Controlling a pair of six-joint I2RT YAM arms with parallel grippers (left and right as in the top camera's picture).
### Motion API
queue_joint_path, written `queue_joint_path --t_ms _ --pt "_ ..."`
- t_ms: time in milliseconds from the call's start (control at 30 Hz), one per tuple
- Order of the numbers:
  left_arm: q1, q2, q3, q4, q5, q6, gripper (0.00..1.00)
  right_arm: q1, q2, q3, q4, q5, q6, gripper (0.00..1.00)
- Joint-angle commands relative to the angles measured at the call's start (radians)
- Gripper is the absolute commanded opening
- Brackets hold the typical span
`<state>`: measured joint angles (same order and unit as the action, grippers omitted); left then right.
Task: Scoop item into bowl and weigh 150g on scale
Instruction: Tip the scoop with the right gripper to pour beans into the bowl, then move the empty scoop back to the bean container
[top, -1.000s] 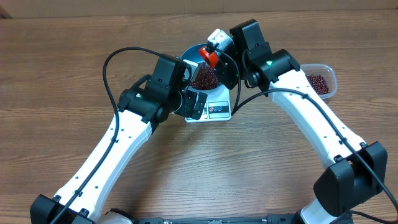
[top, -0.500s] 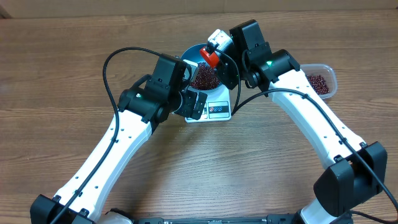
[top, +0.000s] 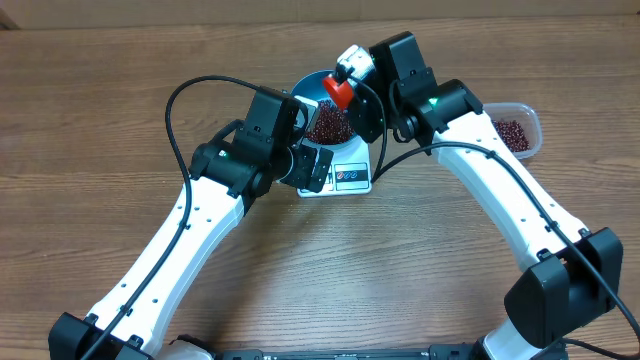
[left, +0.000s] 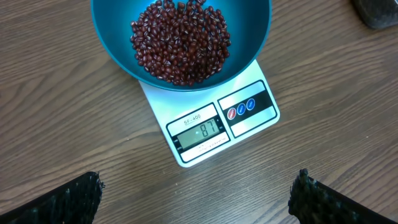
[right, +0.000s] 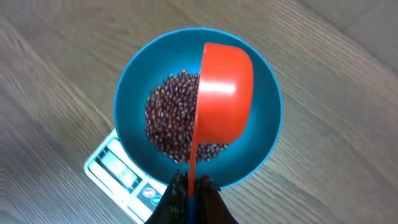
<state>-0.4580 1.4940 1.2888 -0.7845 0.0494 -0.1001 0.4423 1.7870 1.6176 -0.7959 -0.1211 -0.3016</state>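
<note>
1. Now: the right pincer (right: 189, 190) is pressed together on the thin handle of the red scoop (right: 224, 87), which hangs over the blue bowl (right: 127, 93).
2. The scoop shows its rounded back to the wrist camera, so its mouth seems turned down. No beans are seen falling.
3. The beans (left: 180, 40) lie in a loose heap in the bottom of the bowl. The bowl sits on the white scale (left: 249, 134), whose display (left: 202, 132) reads 87.
4. The left pincer (left: 196, 199) is spread wide and holds nothing. It hovers above the bench (top: 100, 100) just in front of the scale, with the display in its camera's view.
5. Step in hand, as judged: tipping a scoop load into the bowl. The reading is well short of the 150 g target.
6. Next move calls for righting the scoop, carrying it to the clear tub (top: 512, 132) on the right, which holds more beans, and refilling. Smaller loads are wise near the target. Keep the scoop off the bowl rim so the reading is not disturbed.
</note>
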Motion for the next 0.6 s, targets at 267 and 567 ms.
queue_joint_path --t_ms 267,567 --pt "-0.001 -0.01 -0.003 0.003 0.01 0.018 1.0 -0.285 -0.126 0.035 -0.041 -0.296 0.283 0.04" --pt "-0.001 -0.01 -0.003 0.003 0.01 0.018 1.0 -0.48 -0.195 0.025 -0.273 0.136 0.272 0.03"
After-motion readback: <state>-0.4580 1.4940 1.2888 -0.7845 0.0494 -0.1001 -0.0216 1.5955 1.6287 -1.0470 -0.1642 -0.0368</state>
